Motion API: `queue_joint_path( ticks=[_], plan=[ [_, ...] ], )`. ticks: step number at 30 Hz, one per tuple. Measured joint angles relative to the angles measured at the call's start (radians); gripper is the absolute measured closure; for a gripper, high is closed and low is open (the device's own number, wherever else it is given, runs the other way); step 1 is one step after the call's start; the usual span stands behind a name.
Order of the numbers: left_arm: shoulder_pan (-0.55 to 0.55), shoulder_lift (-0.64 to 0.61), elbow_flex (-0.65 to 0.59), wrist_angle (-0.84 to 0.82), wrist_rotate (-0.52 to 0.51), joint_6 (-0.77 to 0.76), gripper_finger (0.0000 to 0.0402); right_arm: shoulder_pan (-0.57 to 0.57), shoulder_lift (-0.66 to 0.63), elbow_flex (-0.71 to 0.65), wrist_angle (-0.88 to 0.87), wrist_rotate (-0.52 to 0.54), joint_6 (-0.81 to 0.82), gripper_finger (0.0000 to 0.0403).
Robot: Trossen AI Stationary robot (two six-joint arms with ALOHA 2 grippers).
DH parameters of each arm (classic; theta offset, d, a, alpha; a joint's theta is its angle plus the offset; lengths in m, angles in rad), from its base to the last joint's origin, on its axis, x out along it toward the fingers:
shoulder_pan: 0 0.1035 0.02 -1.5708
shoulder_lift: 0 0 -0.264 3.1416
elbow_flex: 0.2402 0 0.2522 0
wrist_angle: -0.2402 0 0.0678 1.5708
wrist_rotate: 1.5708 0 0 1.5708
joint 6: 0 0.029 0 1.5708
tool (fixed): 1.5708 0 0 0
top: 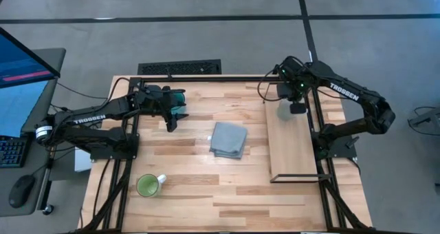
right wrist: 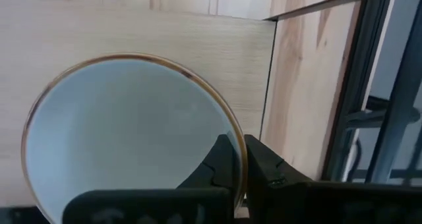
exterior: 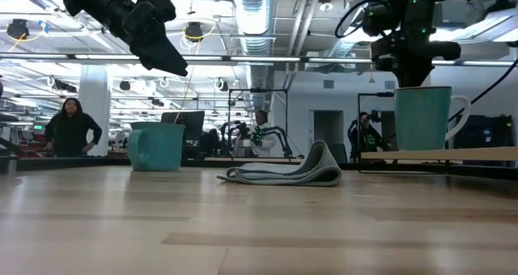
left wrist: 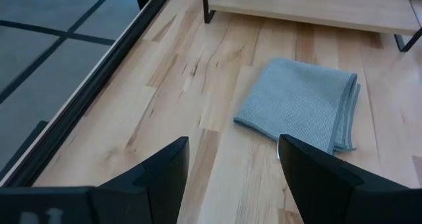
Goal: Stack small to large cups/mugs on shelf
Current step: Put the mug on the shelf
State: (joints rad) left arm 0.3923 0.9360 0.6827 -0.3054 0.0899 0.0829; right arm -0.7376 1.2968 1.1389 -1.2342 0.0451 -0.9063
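A pale mug [right wrist: 125, 138], white inside with a thin brown rim, stands at the far end of the shelf [top: 292, 144], a light-wood board in a black wire frame on the table's right. My right gripper [right wrist: 242, 151] is above it, shut on its rim. The teal mug [exterior: 158, 145] stands on its base on the table at the far left, with my left gripper [top: 173, 118] open in the air beside and above it, nothing between its fingers. The green mug [top: 148, 186] stands upright near the table's front left. My right gripper pinches the pale mug's rim [right wrist: 239, 159], one finger inside the mug and one outside. The fingers come from above, pointing down. The mug is upright, its base at the shelf board [exterior: 453, 154] and its handle [exterior: 461, 113] turned away from the fingers.
A folded grey-blue cloth [top: 228, 139] lies in the middle of the table between the two arms. The shelf's near half is bare board. A black frame runs round the table edges. People stand in the room beyond the table.
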Motion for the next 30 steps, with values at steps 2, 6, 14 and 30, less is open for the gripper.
queue_joint_path(
  ticks=[2, 6, 14, 30],
  plan=[
    [0.000, 0.000, 0.000, 0.000, 0.000, -0.001, 0.0175, 0.000, 0.000, 0.000, 0.001, 0.004, -0.040, 0.0377],
    [0.000, 0.000, 0.000, -0.005, 0.000, -0.001, 0.0175, 0.000, 0.001, -0.002, 0.014, 0.007, -0.066, 0.0372],
    [0.000, 0.000, 0.000, -0.005, 0.000, -0.001, 0.0175, 0.000, 0.002, -0.004, 0.035, -0.007, -0.057, 0.0356],
    [0.000, 0.000, 0.000, -0.004, 0.000, -0.001, 0.0175, 0.004, 0.012, -0.003, 0.059, 0.020, -0.034, 0.0322]
  ],
)
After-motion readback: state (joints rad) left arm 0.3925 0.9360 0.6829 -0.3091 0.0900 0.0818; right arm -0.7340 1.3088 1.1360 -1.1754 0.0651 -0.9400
